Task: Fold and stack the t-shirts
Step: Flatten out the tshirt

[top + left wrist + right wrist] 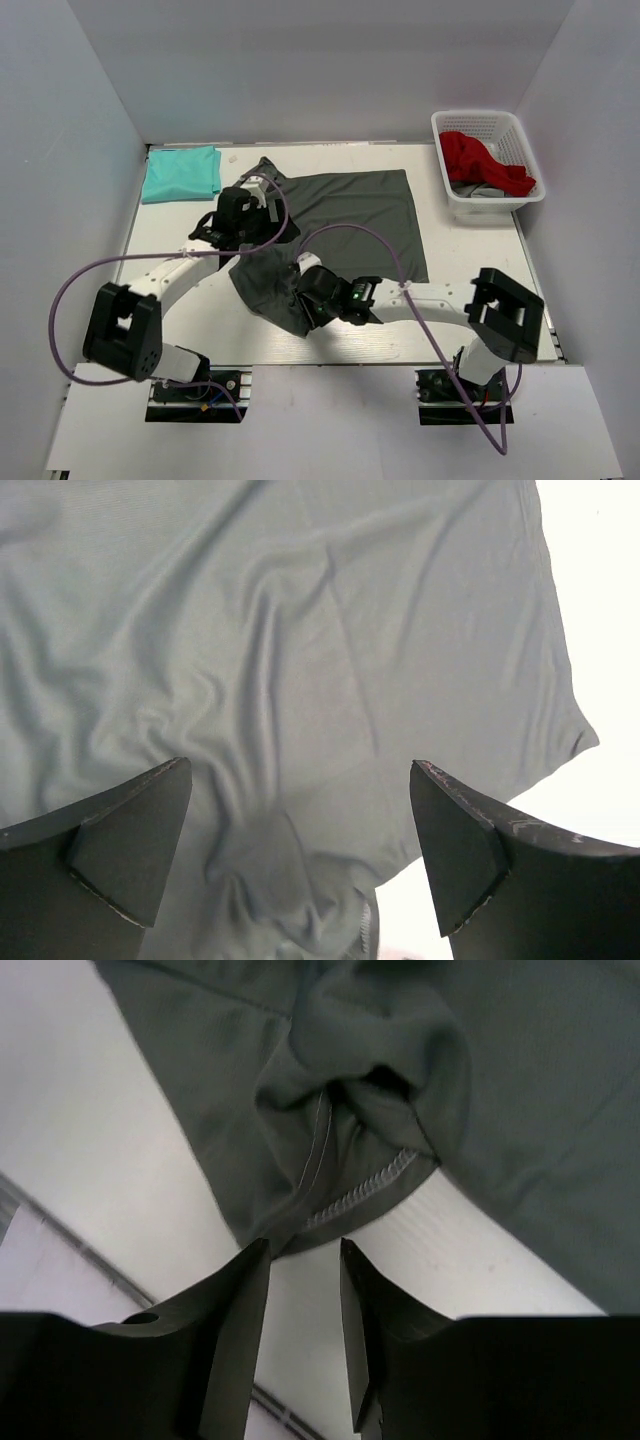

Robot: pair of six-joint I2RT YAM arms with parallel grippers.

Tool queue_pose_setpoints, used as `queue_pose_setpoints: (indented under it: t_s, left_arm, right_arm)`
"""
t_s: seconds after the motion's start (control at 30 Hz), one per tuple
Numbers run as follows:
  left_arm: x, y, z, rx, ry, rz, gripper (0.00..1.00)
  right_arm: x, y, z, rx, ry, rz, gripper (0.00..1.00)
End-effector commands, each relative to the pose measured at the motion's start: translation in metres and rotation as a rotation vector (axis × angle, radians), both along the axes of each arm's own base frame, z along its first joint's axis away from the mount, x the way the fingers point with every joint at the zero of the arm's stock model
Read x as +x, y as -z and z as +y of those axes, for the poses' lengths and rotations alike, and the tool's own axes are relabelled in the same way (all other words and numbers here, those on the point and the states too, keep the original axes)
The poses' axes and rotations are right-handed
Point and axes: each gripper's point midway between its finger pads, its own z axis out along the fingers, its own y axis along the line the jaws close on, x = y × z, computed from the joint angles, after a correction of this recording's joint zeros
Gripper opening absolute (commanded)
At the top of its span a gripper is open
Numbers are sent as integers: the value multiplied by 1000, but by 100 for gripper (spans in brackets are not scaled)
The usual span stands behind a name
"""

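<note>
The dark charcoal t-shirt (370,210) lies spread across the middle of the table, with its near-left part bunched. The teal t-shirt (180,173) lies folded at the far left corner. My left gripper (243,215) hangs over the charcoal shirt's left side. In the left wrist view it (300,770) is wide open above wrinkled grey cloth (300,630). My right gripper (305,300) is at the shirt's near-left corner. In the right wrist view it (305,1245) has a narrow gap and holds nothing. The stitched hem (360,1192) lies just beyond its tips.
A white lattice basket (480,116) stands at the far right with a red garment (485,160) and some grey cloth inside. Bare white table (470,270) shows to the right of the shirt. Grey walls enclose the back and sides.
</note>
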Motion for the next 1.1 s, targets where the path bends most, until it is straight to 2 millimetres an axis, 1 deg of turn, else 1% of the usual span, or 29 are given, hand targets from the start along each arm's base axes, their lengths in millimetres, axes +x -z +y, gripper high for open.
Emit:
queue_pose_setpoints:
  t_s: [0.0,0.03,0.07,0.1,0.13,0.17,0.2,0.27,0.3,0.33,0.37,0.4,0.43,0.47,0.53,0.57,0.6,0.63,0.67,0.7,0.73,0.77,0.8,0.83,0.87,0.97,1.0,1.03,1.07]
  left_arm:
    - [-17,0,21,9,-133,55,100]
    - [-21,1,24,-3,-163,63,100]
    - [-35,8,27,-40,-198,95,100]
    - [-42,11,26,-69,-202,110,100]
    - [-48,14,26,-92,-208,119,100]
    - [-59,28,30,-93,-219,146,100]
    - [-63,23,29,-123,-221,145,100]
    - [-68,23,35,-113,-250,145,100]
    - [-71,26,43,-86,-279,154,100]
    - [-74,22,47,-83,-292,137,100]
    - [-76,23,54,-61,-320,136,100]
    - [-77,20,57,-58,-330,127,100]
    - [-78,17,59,-55,-339,119,100]
    - [-80,11,60,-64,-338,105,100]
    - [-80,6,62,-58,-347,102,100]
    - [-80,2,62,-65,-346,92,100]
    - [-82,4,63,-58,-347,102,100]
    - [-80,-1,62,-65,-346,92,100]
    - [-80,-3,62,-65,-346,92,100]
    - [-80,-3,62,-58,-341,88,100]
    - [-79,-3,62,-53,-341,96,100]
    - [-80,0,61,-53,-334,107,100]
    - [-80,0,61,-53,-334,107,100]
    - [-80,0,61,-53,-334,107,100]
    - [-80,0,61,-53,-334,107,100]
    - [-81,3,64,-34,-347,123,100]
    - [-79,-1,64,-30,-339,111,100]
    - [-81,1,64,-25,-339,118,100]
    - [-81,1,64,-25,-339,118,100]
  right_arm:
    - [25,-7,17,21,60,-67,40]
    - [25,-9,22,31,54,-65,38]
    - [27,-7,26,34,50,-65,38]
    - [25,-3,29,33,39,-50,38]
    - [24,-4,36,52,24,-44,38]
    - [25,-6,39,59,23,-40,38]
    - [24,2,43,43,15,-22,38]
    - [18,7,42,24,-11,13,22]
    - [13,7,49,29,-41,37,12]
    - [7,5,52,40,-71,67,2]
    - [-4,4,49,24,-94,119,0]
    - [-6,-3,53,32,-101,130,0]
    - [-22,-8,56,53,-162,200,0]
    - [-30,-21,55,65,-189,222,0]
    - [-37,-32,46,19,-212,247,0]
    - [-47,-41,44,33,-249,285,0]
    - [-50,-46,42,31,-265,302,0]
    - [-58,-53,43,51,-297,344,0]
    - [-66,-57,45,69,-327,380,3]
    - [-68,-61,49,95,-346,386,3]
    - [-78,-68,50,125,-384,433,3]
    - [-78,-70,52,143,-395,438,3]
    - [-74,-76,62,210,-416,415,3]
    - [-80,-77,61,230,-443,447,3]
    - [-76,-79,64,241,-436,439,6]
    - [-69,-66,55,184,-411,419,30]
    - [-68,-63,52,169,-399,410,43]
    - [-55,-48,42,103,-334,354,47]
    - [-50,-46,35,77,-299,339,49]
